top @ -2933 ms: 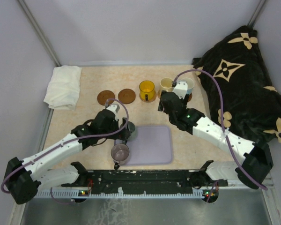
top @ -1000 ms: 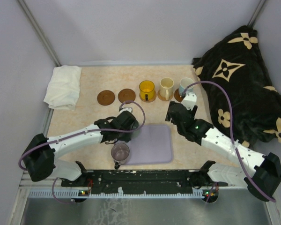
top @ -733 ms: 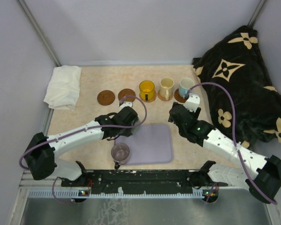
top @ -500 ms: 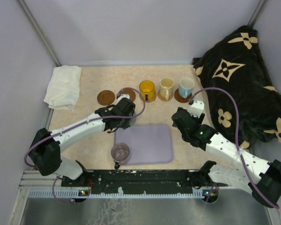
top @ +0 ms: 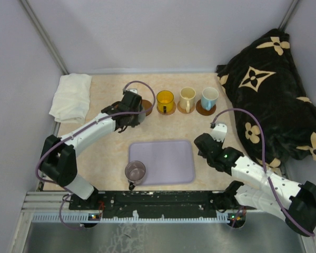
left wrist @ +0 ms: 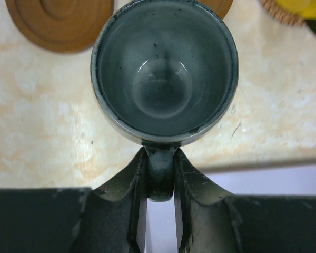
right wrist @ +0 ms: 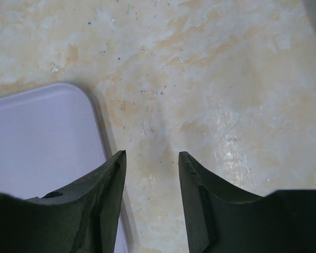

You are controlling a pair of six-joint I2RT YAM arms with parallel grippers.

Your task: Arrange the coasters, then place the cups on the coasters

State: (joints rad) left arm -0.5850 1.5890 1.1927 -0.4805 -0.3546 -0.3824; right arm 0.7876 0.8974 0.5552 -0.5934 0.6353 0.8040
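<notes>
My left gripper [left wrist: 160, 159] is shut on the handle of the grey-green cup [left wrist: 163, 68], which it holds upright near two bare brown coasters: one [left wrist: 60, 21] to its left, the other [left wrist: 219, 5] partly hidden behind its rim. From above, the left gripper [top: 131, 108] is at the back row. The yellow cup [top: 165, 100], cream cup [top: 187, 97] and blue-white cup [top: 209, 96] each stand on a coaster. The mauve cup [top: 135, 171] stands on the tray, at its near left corner. My right gripper [top: 200, 140] is open and holds nothing, over bare table.
The lavender tray [top: 166, 161] lies in the middle near the arms; its corner [right wrist: 37, 137] shows left of my right fingers. A white towel [top: 71, 97] lies at the back left. A black flower-patterned blanket [top: 268, 89] fills the right side.
The left arm has carried the grey-green cup from the tray's edge back to the coaster row. The right arm has drawn back from the blue-white cup, and its jaws have narrowed.
</notes>
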